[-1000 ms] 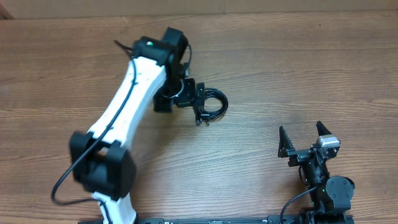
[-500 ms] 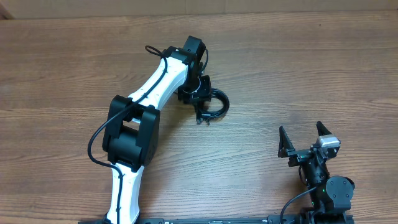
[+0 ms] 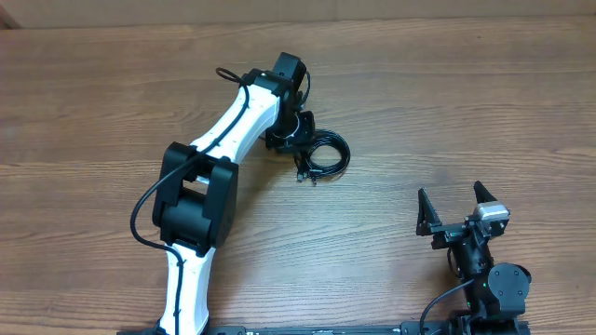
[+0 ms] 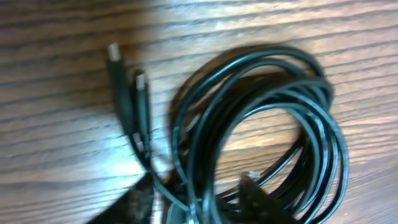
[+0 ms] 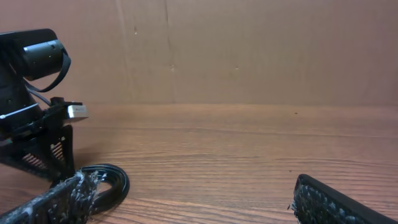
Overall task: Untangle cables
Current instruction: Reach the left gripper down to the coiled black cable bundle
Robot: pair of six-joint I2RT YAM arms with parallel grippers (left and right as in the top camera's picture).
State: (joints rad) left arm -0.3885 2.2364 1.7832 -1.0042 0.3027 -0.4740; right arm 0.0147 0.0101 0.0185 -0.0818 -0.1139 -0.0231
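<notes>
The cables are a coil of thin black cords lying on the wooden table, with two plug ends sticking out at the front left. My left gripper is at the coil's left edge. In the left wrist view the coil fills the frame and the plug ends lie at the upper left. The left fingers are apart, with a few strands running between them. My right gripper is open and empty at the near right. Its wrist view shows the coil at the lower left.
The left arm stretches from the near left edge up across the table. A brown wall stands behind the table's far edge. Bare wood lies between the coil and the right gripper.
The left arm's elbow swung from low left to upright a second ago. Since half a second ago the coil has shifted slightly right and spread out. The right arm has not moved.
</notes>
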